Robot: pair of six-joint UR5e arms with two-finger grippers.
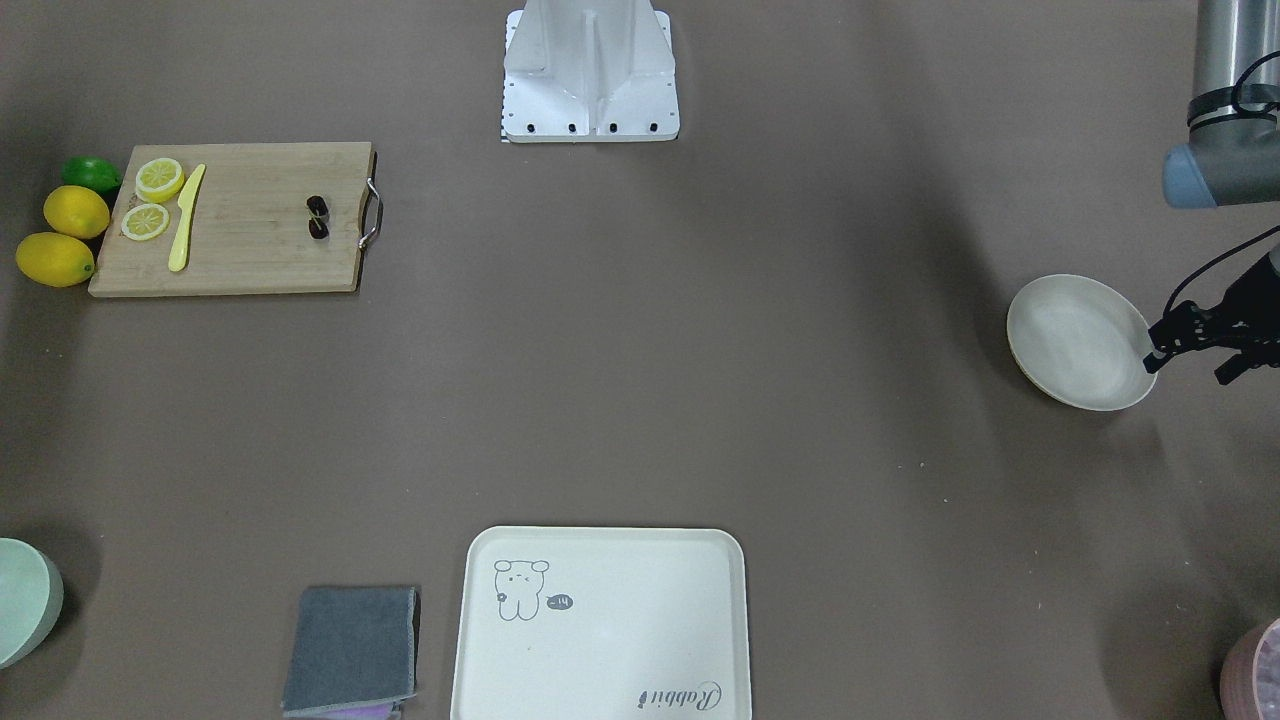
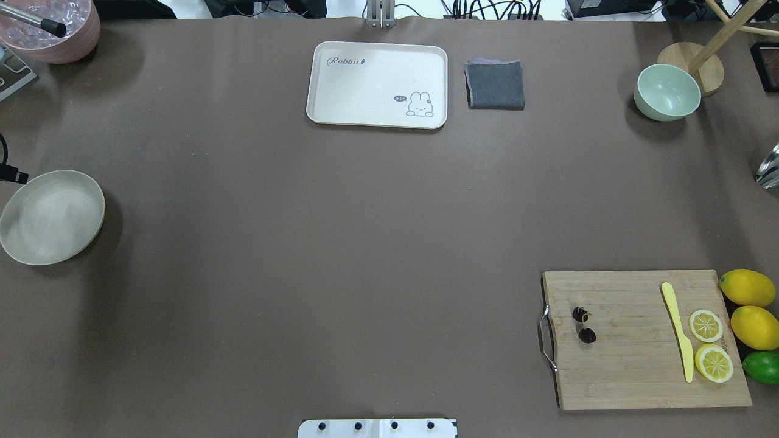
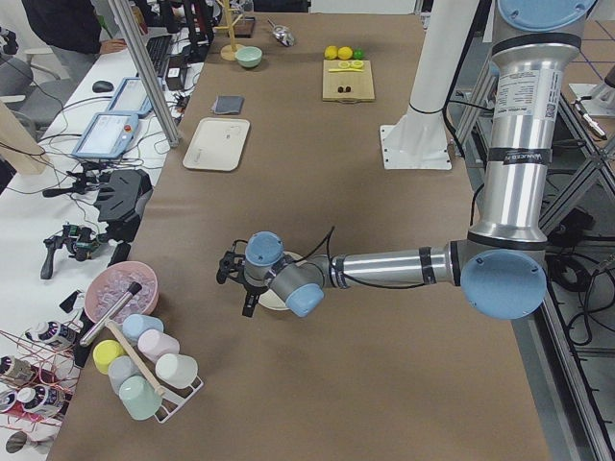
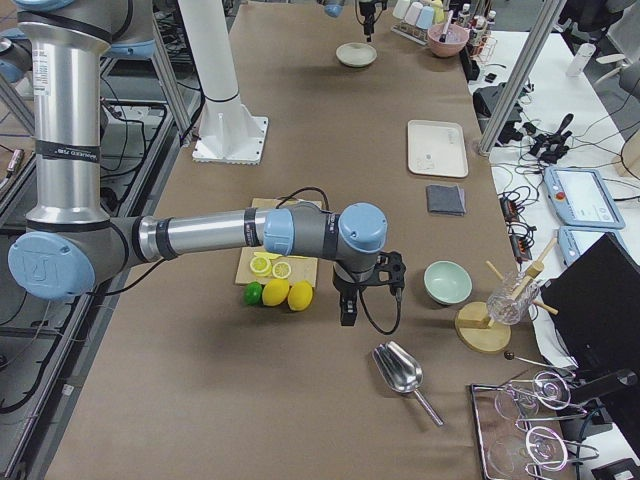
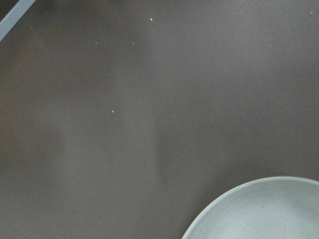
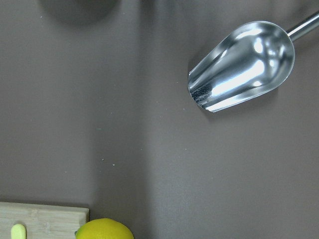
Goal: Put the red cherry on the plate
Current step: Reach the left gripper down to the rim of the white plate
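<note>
The red cherry (image 1: 317,217) (image 2: 583,325), a tiny dark joined pair, lies on the wooden cutting board (image 2: 633,371) near its metal handle. The plate (image 1: 1078,342) (image 2: 52,216) is round and cream-white and sits with nothing on it at the table's far left end. Its rim shows in the left wrist view (image 5: 259,209). My left gripper (image 1: 1188,372) hovers just beside the plate's outer edge, its two dark fingers apart and holding nothing. My right gripper (image 4: 347,312) hangs over bare table past the lemons, away from the cherry. It is open.
On the board lie a yellow knife (image 2: 678,340) and two lemon slices (image 2: 709,344). Lemons (image 2: 751,307) and a lime (image 2: 762,367) sit beside it. A rabbit tray (image 2: 377,67), grey cloth (image 2: 495,85), mint bowl (image 2: 666,91) and pink bowl (image 2: 73,45) line the far edge. A metal scoop (image 6: 241,64) lies near the right gripper.
</note>
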